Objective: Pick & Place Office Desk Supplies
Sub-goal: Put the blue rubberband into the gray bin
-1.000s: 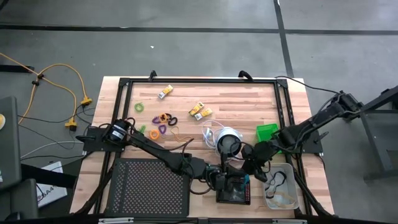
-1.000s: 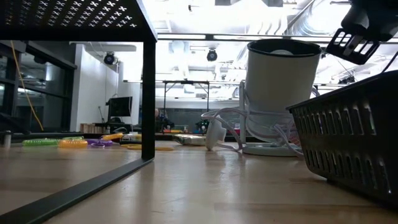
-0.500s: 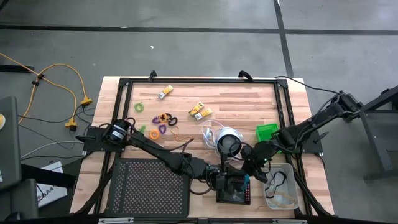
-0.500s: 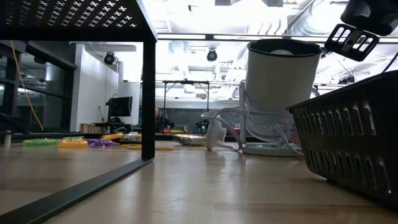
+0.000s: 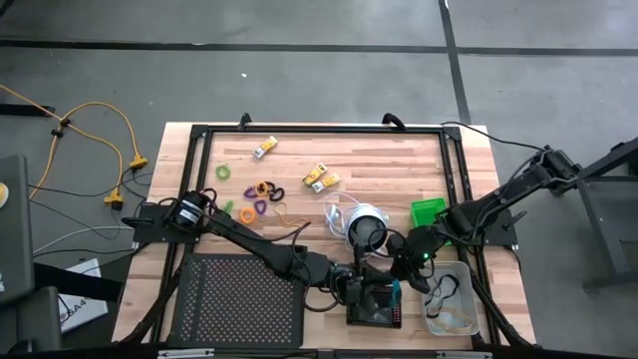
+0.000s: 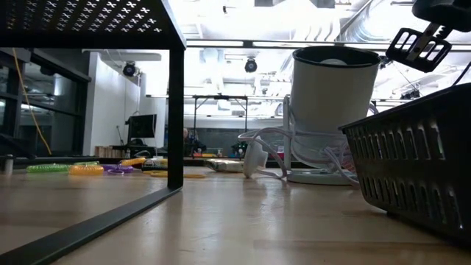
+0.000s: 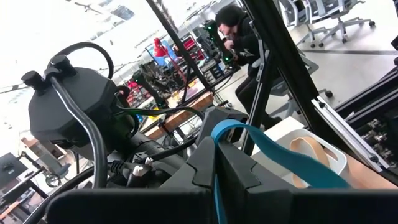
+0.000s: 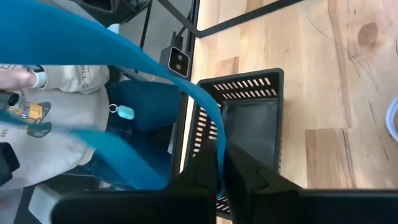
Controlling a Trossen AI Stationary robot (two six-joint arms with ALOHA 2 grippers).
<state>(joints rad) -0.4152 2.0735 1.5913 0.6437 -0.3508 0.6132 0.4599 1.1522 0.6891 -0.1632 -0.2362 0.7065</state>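
Both grippers meet above the black tray [image 5: 371, 317] near the table's front edge. My left gripper [image 5: 367, 283] and my right gripper [image 5: 402, 273] are each shut on a teal band [image 5: 396, 290], one of the office desk supplies. Coloured loops [image 5: 261, 189] and yellow-and-white packs [image 5: 321, 178] lie flat on the wood at the far left. In the low view a finger [image 6: 418, 46] shows above the tray's wall [image 6: 412, 158]. My left gripper pinches the teal band [image 7: 216, 165] between its two fingers, coming about level from the table's left. The band stands up out of the fingers, bends over and runs off sideways, clear of the tray. My right gripper pinches another stretch of the band [image 8: 219, 163] between its two fingers, slanting down from the table's right. Two strands run away from the fingers, lifted above the black tray [image 8: 249, 127].
A round white-and-black object [image 5: 366, 227] with a white cord stands just behind the grippers, a green tray [image 5: 429, 211] to its right. A clear tray [image 5: 467, 291] with cords sits at the front right, a black mesh shelf [image 5: 239, 299] at the front left. A person shows beyond the table's edge.
My right gripper has shut on the teal band, tipping slightly where it stands. In the low view the finger at the upper right has shifted a little upward. My left gripper has kept its hold without moving.
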